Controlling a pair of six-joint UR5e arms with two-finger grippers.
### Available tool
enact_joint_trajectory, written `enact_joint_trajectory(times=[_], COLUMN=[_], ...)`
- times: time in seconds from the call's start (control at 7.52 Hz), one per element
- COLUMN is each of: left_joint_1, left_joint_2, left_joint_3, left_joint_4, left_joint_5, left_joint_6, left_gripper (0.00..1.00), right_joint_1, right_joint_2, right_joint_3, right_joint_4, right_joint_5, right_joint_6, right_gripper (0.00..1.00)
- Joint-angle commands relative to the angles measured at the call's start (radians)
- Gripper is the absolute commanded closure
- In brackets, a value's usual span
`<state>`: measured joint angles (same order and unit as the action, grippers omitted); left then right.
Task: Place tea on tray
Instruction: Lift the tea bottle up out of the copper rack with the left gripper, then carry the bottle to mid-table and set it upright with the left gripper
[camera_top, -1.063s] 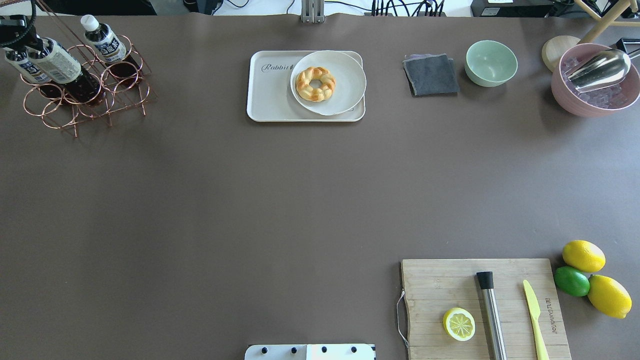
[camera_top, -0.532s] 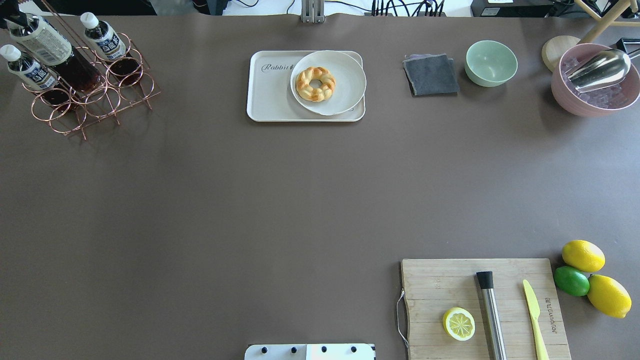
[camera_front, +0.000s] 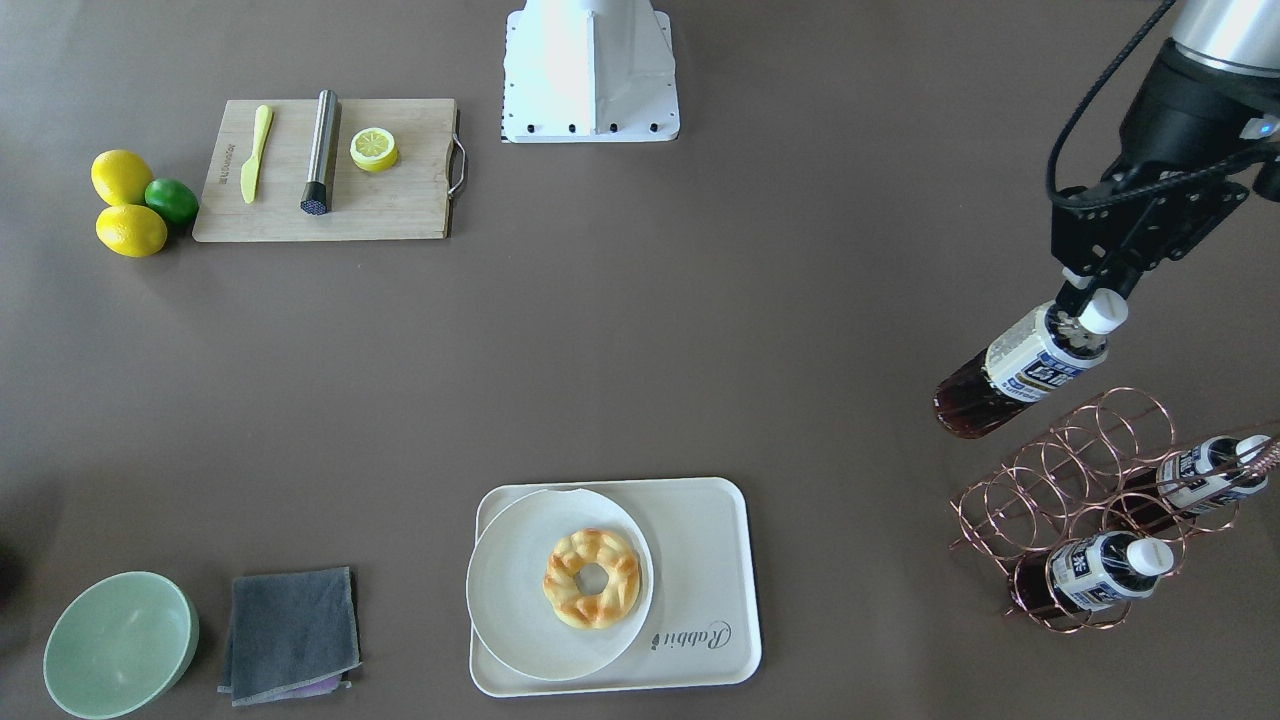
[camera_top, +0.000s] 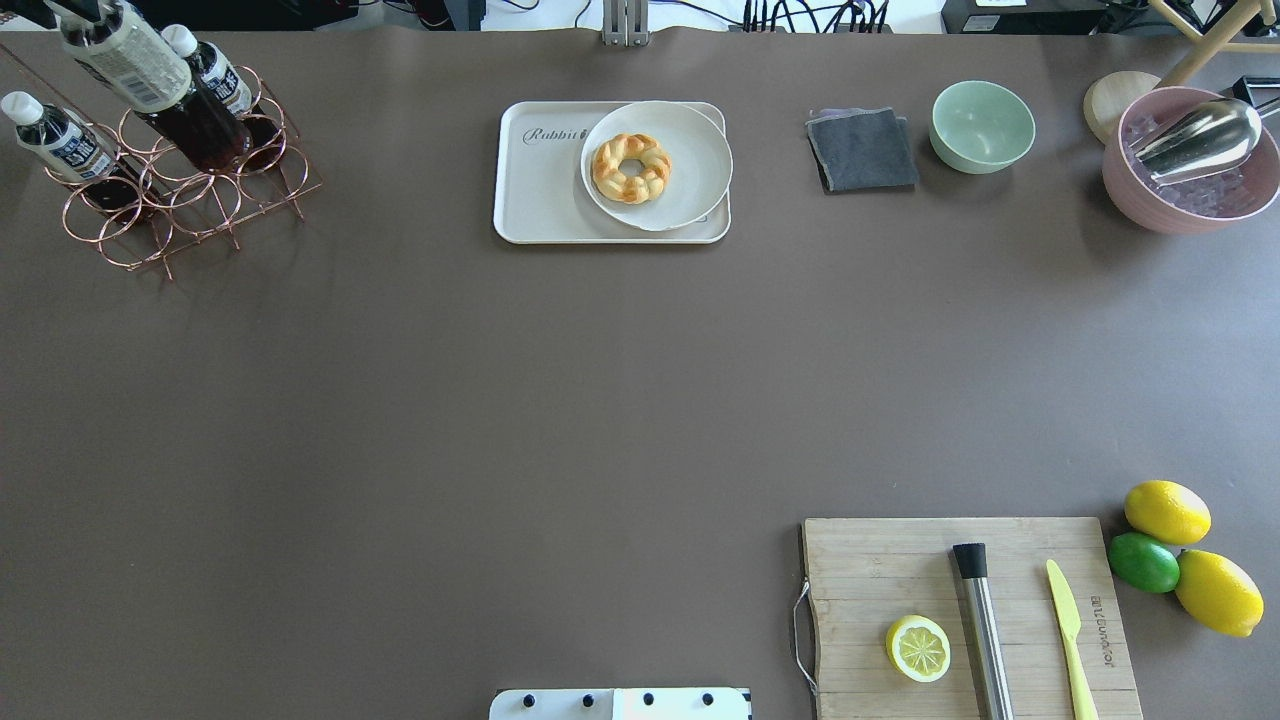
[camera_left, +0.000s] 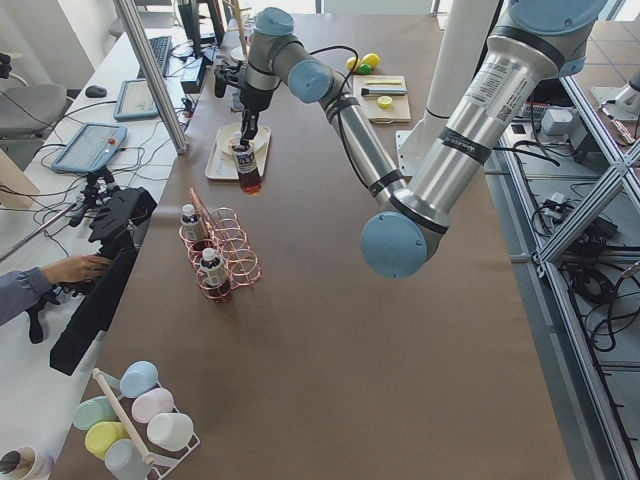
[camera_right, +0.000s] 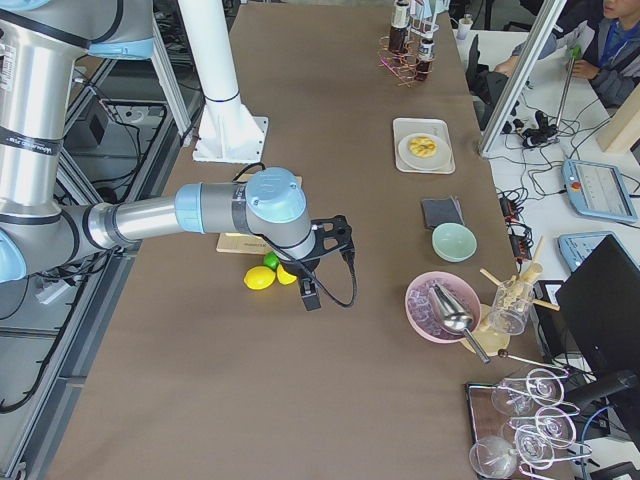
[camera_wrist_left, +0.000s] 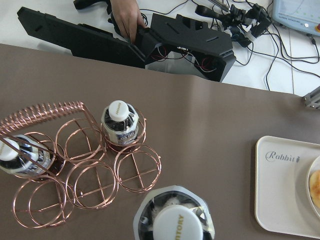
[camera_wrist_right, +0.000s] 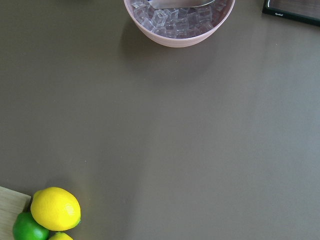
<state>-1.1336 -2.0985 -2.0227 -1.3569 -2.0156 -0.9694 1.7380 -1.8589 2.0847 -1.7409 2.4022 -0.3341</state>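
Observation:
My left gripper (camera_front: 1082, 310) is shut on the neck of a tea bottle (camera_front: 1010, 375), which hangs tilted in the air beside the copper wire rack (camera_front: 1060, 470). The held bottle also shows in the overhead view (camera_top: 150, 80) and, from above, in the left wrist view (camera_wrist_left: 175, 225). Two more tea bottles (camera_front: 1100, 570) (camera_front: 1205, 470) stand in the rack. The cream tray (camera_front: 700, 520) with "Rabbit" script lies to the side of the rack. My right gripper (camera_right: 308, 297) hovers by the lemons; I cannot tell whether it is open.
A round plate (camera_front: 510, 590) with a braided pastry (camera_front: 592, 578) covers half of the tray. A grey cloth (camera_front: 290, 630), green bowl (camera_front: 115, 640) and pink ice bowl (camera_top: 1190, 165) stand along the far edge. Cutting board (camera_top: 900, 580) with knife, lemons near base.
My left gripper has lifted the tea bottle up out of the rack and carried it a little toward the tray. The rack shifted slightly as the bottle came out.

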Motion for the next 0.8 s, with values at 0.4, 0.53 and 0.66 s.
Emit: enact_joint_trajectory(times=[0.4,0.53,0.66], left_joint_1=[0.500,0.562,0.627], left_joint_2=[-0.293,-0.334,-0.365], left_joint_3=[0.022,0.059,0.099], left_joint_4=[0.183,0.183,0.185], left_joint_5=[0.288,0.317,0.366], left_joint_6=[-0.473,-0.553,-0.586], left_gripper=[1.00,1.00,1.00], right_joint_1=[-0.001,0.000,0.000], right_joint_2=[0.000,-0.002,-0.005], right_joint_3=[-0.008,-0.008,-0.009], right_joint_4=[0.001,0.000,0.000], right_joint_5=[0.000,0.001,0.002], right_joint_6=[0.000,0.000,0.000], right_gripper=[0.00,0.00,0.00])
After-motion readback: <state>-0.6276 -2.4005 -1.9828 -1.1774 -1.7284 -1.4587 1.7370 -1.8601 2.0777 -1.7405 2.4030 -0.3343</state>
